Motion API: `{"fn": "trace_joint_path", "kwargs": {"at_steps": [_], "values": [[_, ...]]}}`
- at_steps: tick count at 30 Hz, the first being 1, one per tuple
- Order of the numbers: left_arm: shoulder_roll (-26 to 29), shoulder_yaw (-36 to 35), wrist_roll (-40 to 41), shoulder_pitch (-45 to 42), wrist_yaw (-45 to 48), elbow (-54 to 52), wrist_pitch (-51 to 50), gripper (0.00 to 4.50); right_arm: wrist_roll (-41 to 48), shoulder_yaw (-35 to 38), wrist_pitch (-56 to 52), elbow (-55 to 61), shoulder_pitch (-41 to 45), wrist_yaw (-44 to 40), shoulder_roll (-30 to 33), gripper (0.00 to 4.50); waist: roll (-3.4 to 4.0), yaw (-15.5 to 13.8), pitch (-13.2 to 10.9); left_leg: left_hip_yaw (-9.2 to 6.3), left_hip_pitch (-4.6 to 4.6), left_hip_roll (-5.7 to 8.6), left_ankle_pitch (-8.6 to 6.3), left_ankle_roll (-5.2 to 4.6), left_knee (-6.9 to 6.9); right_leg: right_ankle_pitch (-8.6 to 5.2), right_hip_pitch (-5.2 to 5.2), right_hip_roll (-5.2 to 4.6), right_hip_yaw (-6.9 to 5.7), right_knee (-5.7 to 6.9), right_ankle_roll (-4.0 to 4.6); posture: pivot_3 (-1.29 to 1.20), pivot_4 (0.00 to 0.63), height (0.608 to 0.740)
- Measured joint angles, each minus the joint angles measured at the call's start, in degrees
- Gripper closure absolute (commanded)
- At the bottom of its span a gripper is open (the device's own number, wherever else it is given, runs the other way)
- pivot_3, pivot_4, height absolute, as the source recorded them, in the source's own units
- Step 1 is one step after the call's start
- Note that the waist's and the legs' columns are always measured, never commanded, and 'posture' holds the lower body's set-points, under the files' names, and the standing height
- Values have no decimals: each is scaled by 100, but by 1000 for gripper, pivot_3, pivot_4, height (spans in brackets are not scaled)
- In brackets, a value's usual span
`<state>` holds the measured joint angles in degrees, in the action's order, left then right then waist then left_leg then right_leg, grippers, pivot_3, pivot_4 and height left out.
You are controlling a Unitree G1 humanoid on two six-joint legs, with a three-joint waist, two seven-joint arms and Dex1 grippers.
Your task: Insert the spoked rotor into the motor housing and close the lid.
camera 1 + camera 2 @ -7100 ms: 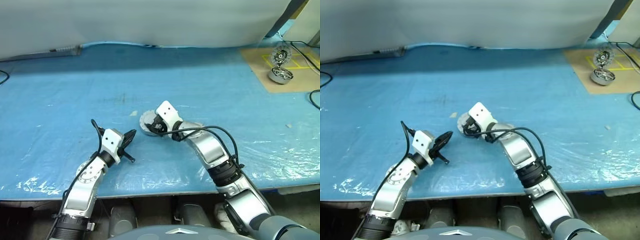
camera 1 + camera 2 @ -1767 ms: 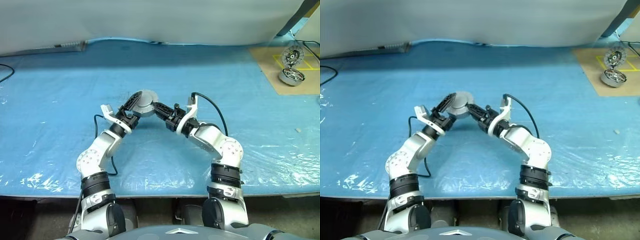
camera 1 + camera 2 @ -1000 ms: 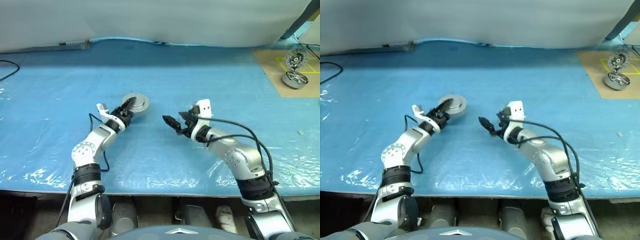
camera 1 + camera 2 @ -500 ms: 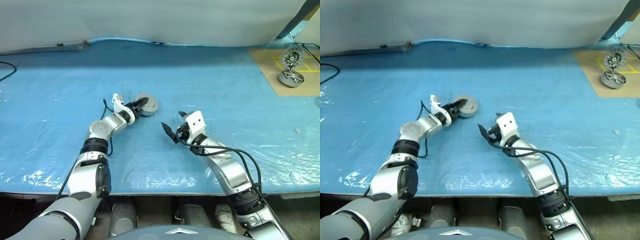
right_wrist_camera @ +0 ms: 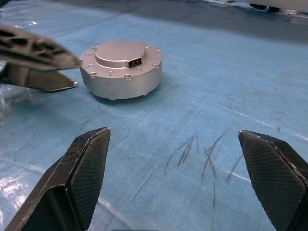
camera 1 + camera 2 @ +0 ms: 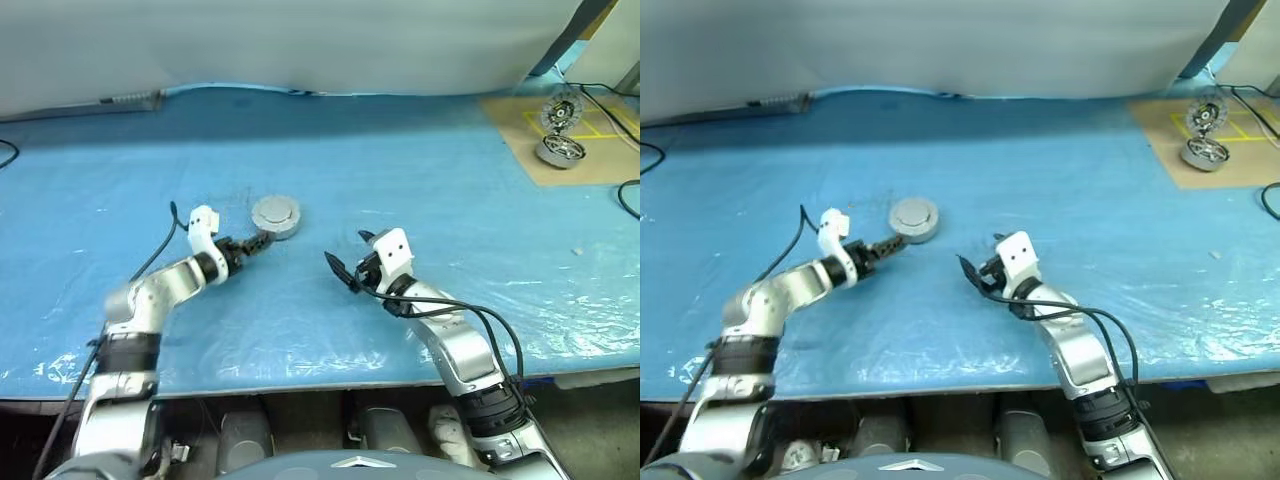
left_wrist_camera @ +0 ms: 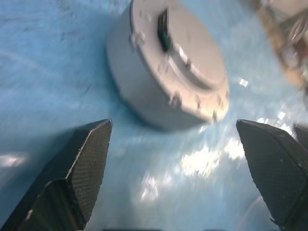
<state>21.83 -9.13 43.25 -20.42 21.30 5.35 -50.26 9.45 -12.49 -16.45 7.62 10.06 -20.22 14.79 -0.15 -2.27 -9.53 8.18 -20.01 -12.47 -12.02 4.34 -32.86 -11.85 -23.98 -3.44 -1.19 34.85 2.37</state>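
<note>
Motor housing: short round grey metal motor housing [image 5: 121, 70], matt, finely grained side wall; small bolt heads round the rim.
Lid: dull grey metal lid [image 5: 119, 52] on top, smooth satin face, raised centre hub with a dark rectangular socket.
Table cover: blue plastic sheet [image 6: 420, 180], glossy, wrinkled, bright glare patches; dark scuff scratches near the right gripper.
Finger pads: black fingers [image 5: 86, 163], matt, fine cross-hatched rubbery texture.
Arm shells: silver-grey arm casings [image 6: 455, 350], smooth, semi-gloss.
Far board: tan cardboard-like panel [image 6: 520, 140], matt, yellow tape lines.
</note>
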Motion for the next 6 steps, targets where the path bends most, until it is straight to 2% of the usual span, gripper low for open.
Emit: {"fn": "trace_joint_path", "kwargs": {"at_steps": [3,6], "values": [[312,508,-768,706,278,-737,848,44,78,130,-12,4,-70,-106,-49,0,4,-6,2,9,0,-8,-3,-5,3,-17,-1,2,1,-8,-29,0,150,740],[332,906,-1579,1202,421,-990,1961,44,132,206,-18,5,-199,-198,-91,0,5,-13,2,15,-3,-14,-3,-6,8,-19,-5,5,0,-14,-31,0,150,740]]}}
